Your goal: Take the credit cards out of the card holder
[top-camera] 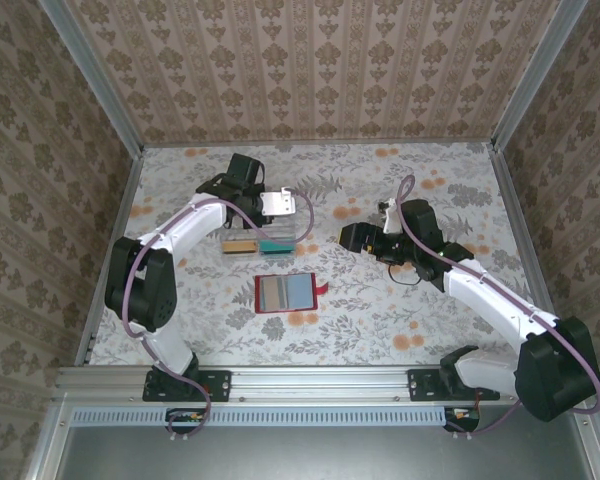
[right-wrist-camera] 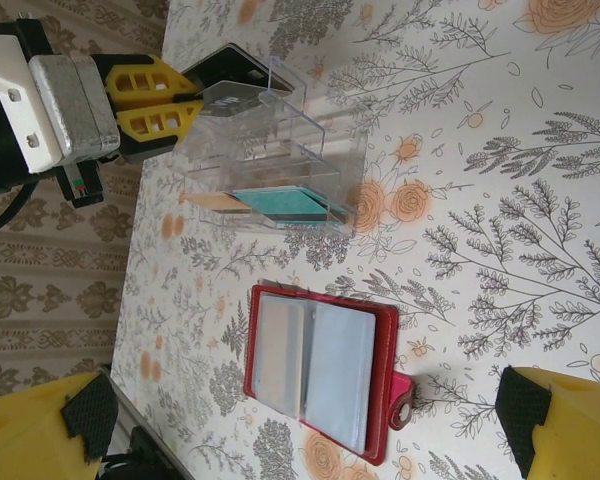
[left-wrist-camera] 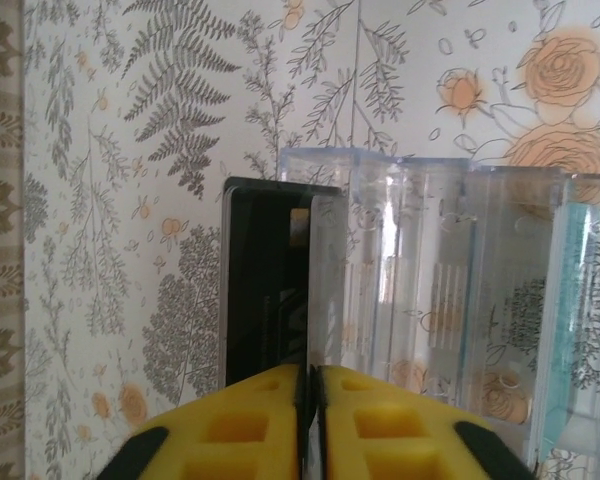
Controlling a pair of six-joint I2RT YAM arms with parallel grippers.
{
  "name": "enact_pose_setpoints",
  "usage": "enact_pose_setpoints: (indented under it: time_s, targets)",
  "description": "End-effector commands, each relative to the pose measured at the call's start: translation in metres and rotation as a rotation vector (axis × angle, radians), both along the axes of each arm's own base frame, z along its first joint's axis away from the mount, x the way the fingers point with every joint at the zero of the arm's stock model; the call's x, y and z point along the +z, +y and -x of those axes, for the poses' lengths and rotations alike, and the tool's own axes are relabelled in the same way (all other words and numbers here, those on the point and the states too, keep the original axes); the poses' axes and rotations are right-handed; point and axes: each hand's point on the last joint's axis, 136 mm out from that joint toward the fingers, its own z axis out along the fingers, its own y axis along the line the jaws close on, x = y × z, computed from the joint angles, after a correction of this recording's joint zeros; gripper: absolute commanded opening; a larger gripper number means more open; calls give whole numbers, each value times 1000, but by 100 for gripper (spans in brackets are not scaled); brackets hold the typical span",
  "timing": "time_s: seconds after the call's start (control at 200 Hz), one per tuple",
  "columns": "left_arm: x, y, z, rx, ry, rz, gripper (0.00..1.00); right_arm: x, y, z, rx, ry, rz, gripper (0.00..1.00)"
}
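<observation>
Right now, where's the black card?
Left wrist view, table's left: black card stands pinched in the left claw at the clear tray's far end, beyond the red card holder.

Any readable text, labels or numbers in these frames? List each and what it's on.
None legible.
Pale print on black card held by left gripper: too blurred to read.
Faint marks on clear tray: unreadable.
No print seen on wallet panels.
</observation>
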Motion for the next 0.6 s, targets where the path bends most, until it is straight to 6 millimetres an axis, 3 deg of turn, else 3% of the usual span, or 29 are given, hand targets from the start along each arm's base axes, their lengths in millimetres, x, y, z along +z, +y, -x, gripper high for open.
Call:
enact_pose_setpoints:
  time_s: [0.0,0.16,0.175,0.21,0.595]
  targets:
    - [20,2,-11,50,-65,9,18,-1,2,-1,5,2,-22,100]
    - [24,5,-14,68,-83,10,24,-1,2,-1,3,3,-29,100]
    - [25,-5,-8,44,-86,11,24,-2,2,-1,3,4,-30,100]
    - [26,-7,-8,44,-89,12,25,-2,2,-1,2,4,-32,100]
    - [21,6,-30,172,-137,-34,31,-2,3,1,2,11,-49,100]
